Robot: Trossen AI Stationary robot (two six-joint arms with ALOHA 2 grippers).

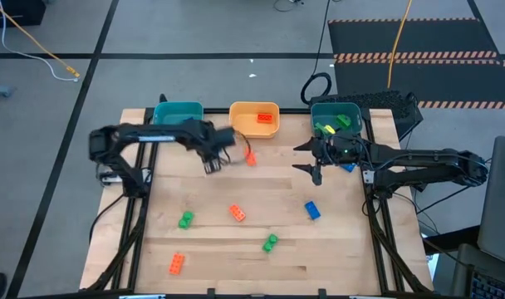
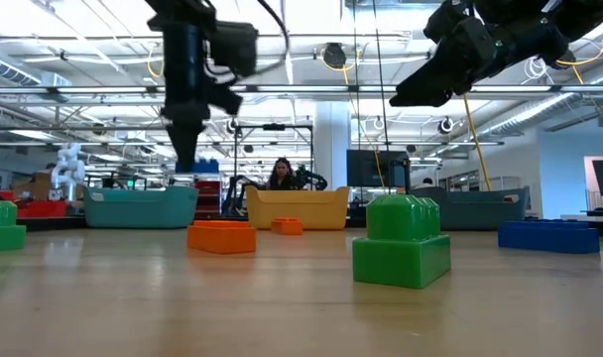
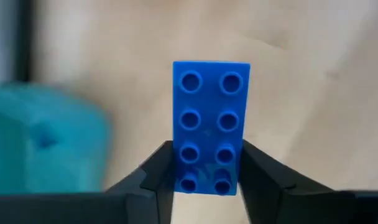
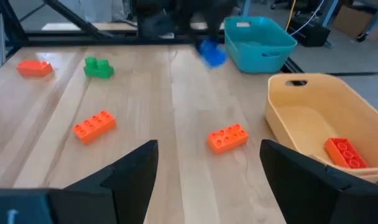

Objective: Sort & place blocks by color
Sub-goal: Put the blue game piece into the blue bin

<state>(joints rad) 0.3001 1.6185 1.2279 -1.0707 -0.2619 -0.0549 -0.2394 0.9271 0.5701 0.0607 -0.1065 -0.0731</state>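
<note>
My left gripper (image 1: 213, 162) hangs above the table just in front of the light teal tray (image 1: 178, 118), shut on a blue studded block (image 3: 211, 118). The block also shows blurred in the right wrist view (image 4: 211, 53). My right gripper (image 1: 311, 159) hovers open in front of the dark teal tray (image 1: 335, 112), which has green blocks (image 1: 329, 126) inside it. The orange tray (image 1: 254, 119) holds one orange block (image 1: 265, 118). Loose on the table lie orange blocks (image 1: 237, 213), green blocks (image 1: 186, 220) and a blue block (image 1: 312, 210). My left gripper pinches the blue block's two long sides (image 3: 176, 171) between its two fingers, near one end. The fingers come steeply from above and lie across the block. The block's studded face shows toward the wrist camera, and it is lifted clear of the table.
More loose blocks: orange (image 1: 250, 158) beside the left gripper, orange (image 1: 177, 263) and green (image 1: 270, 242) near the front edge, blue (image 1: 346, 166) under the right arm. The three trays line the table's far edge. A person (image 2: 282, 174) sits in the room behind.
</note>
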